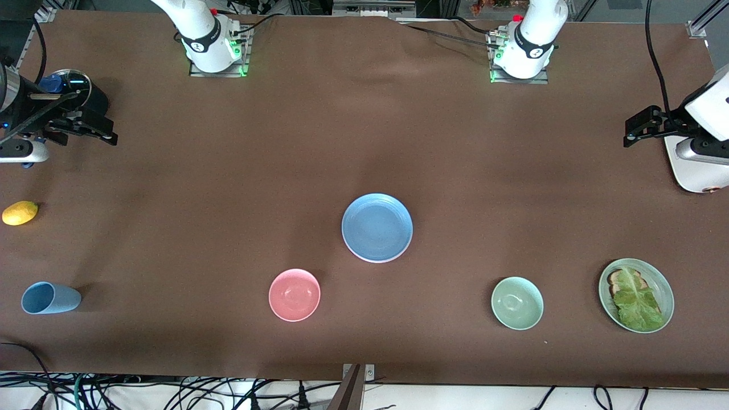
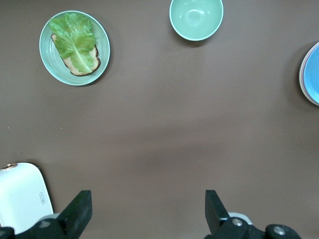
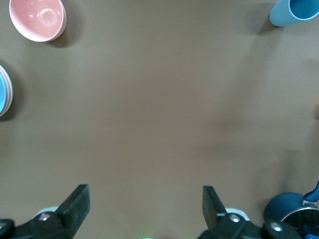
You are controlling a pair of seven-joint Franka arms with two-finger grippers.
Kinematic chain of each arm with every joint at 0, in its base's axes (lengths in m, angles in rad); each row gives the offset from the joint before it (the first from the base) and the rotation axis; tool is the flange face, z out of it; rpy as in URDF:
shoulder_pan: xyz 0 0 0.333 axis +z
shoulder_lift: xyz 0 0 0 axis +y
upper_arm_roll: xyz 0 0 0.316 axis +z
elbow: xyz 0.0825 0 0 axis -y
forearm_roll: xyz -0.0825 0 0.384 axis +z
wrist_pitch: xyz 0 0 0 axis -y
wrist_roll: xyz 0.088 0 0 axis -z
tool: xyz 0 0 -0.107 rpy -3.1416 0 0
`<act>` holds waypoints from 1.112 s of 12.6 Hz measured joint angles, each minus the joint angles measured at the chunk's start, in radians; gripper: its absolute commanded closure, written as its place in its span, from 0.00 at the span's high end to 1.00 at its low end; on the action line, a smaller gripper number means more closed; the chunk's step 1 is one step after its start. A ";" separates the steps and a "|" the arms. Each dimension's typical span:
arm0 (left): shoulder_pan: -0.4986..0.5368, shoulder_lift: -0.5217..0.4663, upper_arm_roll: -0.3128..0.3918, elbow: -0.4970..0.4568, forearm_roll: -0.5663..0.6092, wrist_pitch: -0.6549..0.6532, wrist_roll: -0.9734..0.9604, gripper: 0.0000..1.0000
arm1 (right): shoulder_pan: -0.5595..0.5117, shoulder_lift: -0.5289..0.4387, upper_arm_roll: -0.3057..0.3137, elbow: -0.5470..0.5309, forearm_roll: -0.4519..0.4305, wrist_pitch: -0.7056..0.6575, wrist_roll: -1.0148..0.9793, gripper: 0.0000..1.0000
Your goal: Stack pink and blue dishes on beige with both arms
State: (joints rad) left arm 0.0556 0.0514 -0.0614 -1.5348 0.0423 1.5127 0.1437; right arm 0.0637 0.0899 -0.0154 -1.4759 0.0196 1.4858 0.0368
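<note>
Left tool [image 2: 147, 199] spread wide and empty, hanging over the brown cloth-covered table [image 1: 364, 142] at the left arm's end. Right tool [image 3: 144, 196] likewise agape, holding nothing, over the right arm's end.

Well apart from both, mid-table: medium blue shallow round plate [image 1: 377, 226] on top, pale pink plate rim [image 3: 7, 79] peeping beneath. Cream-beige plate presumably at the bottom, hard to confirm.

Risks:
- Stack sitting off-centre and sliding if nudged on a fresh reach.
- Small deep pink bowl [image 1: 294, 294], nearer the camera, mistaken for the plate.
</note>
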 measured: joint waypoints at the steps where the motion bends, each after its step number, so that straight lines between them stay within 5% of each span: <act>1: 0.000 0.000 0.000 0.000 -0.003 0.000 0.000 1.00 | 0.000 0.000 0.000 0.000 -0.001 0.000 0.000 1.00; 14: -0.001 0.000 -0.005 0.000 -0.009 0.000 0.000 1.00 | -0.006 0.000 0.000 -0.001 -0.003 -0.013 -0.002 1.00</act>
State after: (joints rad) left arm 0.0542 0.0515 -0.0660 -1.5349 0.0334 1.5127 0.1437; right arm 0.0576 0.0896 -0.0155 -1.4773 0.0162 1.4725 0.0351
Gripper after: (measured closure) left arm 0.000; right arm 0.000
